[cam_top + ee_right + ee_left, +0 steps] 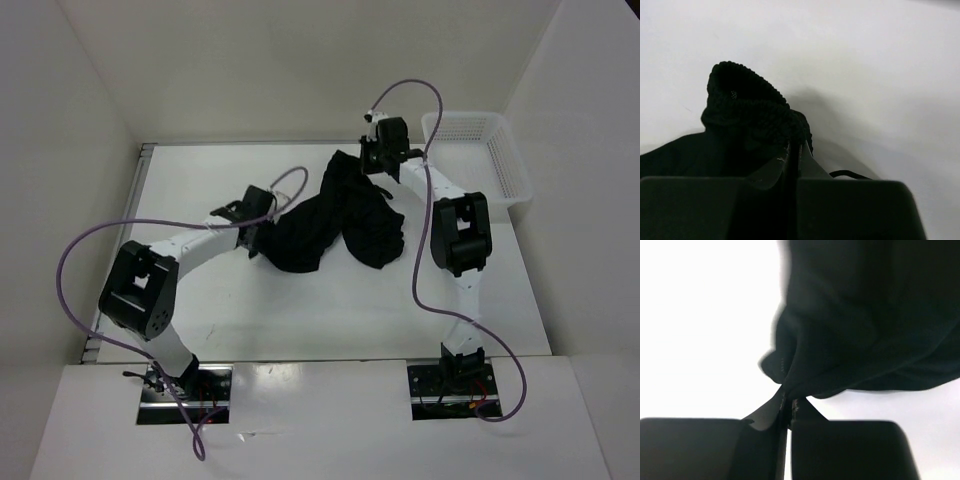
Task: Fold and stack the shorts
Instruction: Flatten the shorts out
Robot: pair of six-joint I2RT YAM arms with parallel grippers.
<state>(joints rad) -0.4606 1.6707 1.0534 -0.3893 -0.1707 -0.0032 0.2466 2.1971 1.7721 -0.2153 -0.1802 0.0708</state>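
Top external view: the black shorts point(335, 225) lie bunched across the middle of the white worktop point(300, 320), strung between both arms. The left claw point(260, 238) is clenched on a fabric edge. The right claw point(372, 160) pinches a ribbed fold, near the white mesh basket point(512, 165).

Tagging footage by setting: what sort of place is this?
Probably a lab test cell: a white table boxed in by plain white walls, a left arm and right arm bolted at its near edge, a white mesh basket.
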